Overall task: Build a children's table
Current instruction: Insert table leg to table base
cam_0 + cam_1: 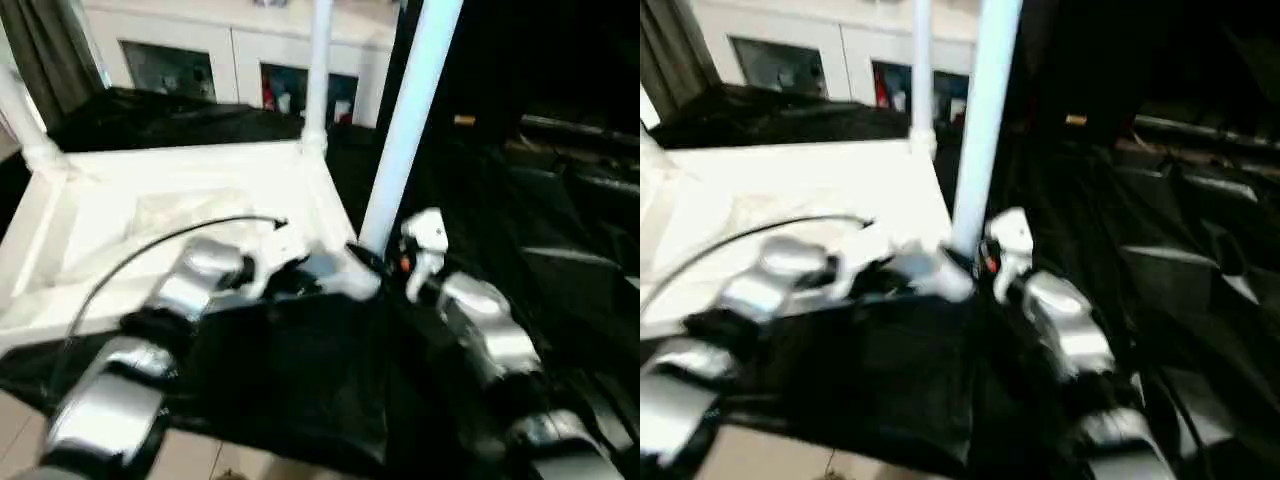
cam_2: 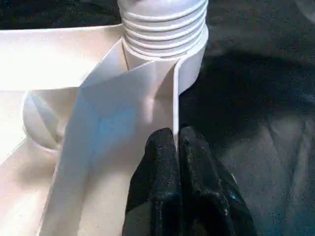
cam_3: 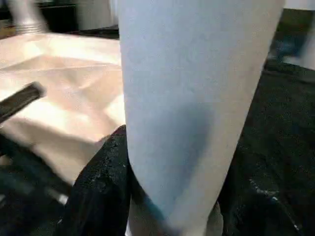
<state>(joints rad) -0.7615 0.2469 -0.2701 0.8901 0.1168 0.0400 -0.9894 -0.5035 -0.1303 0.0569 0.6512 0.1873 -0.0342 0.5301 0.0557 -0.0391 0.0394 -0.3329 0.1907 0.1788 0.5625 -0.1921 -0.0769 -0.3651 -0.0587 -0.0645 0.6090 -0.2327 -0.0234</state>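
The white table top (image 1: 180,190) lies underside up on a black cloth. Legs stand upright at its far left corner (image 1: 22,125) and far right corner (image 1: 318,70). A third leg (image 1: 410,110) rises from the near right corner, its ribbed end (image 2: 162,24) sitting in the round corner socket (image 2: 191,69). My right gripper (image 3: 172,196) is shut on this leg low down, one black finger (image 3: 98,187) on each side. My left gripper (image 2: 176,142) is shut on the thin rim wall (image 2: 173,98) just beside that socket.
A black cable (image 1: 150,245) arcs over the table top by my left forearm (image 1: 190,285). The black cloth (image 1: 300,380) hangs over the front edge above pale floor (image 1: 200,455). White cabinets (image 1: 230,50) stand behind, and dark cases (image 1: 570,200) to the right.
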